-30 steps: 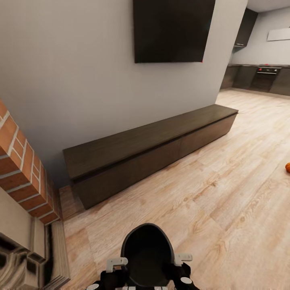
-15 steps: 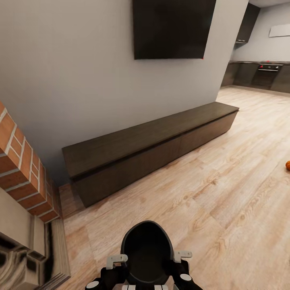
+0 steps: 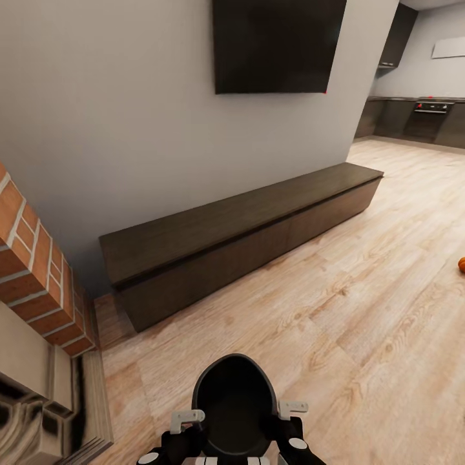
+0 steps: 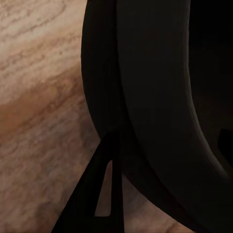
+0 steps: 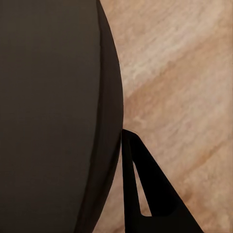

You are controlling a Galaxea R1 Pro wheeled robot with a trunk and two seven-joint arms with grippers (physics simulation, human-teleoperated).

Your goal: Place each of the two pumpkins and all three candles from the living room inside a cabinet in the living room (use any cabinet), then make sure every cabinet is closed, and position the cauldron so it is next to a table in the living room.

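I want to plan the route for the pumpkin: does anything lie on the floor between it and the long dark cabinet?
Nothing visible does. The pumpkin sits at the picture's right edge, and bare wood floor runs from it to the closed cabinet.

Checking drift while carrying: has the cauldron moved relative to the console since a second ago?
Not noticeably: the cauldron and console both stayed almost in place in the head view.

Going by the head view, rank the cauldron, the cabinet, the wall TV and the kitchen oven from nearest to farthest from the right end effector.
1. The cauldron, right beside the right end effector, low centre.
2. The cabinet, along the wall ahead.
3. The wall TV, mounted above the cabinet.
4. The kitchen oven, far back in the kitchen at the upper right.
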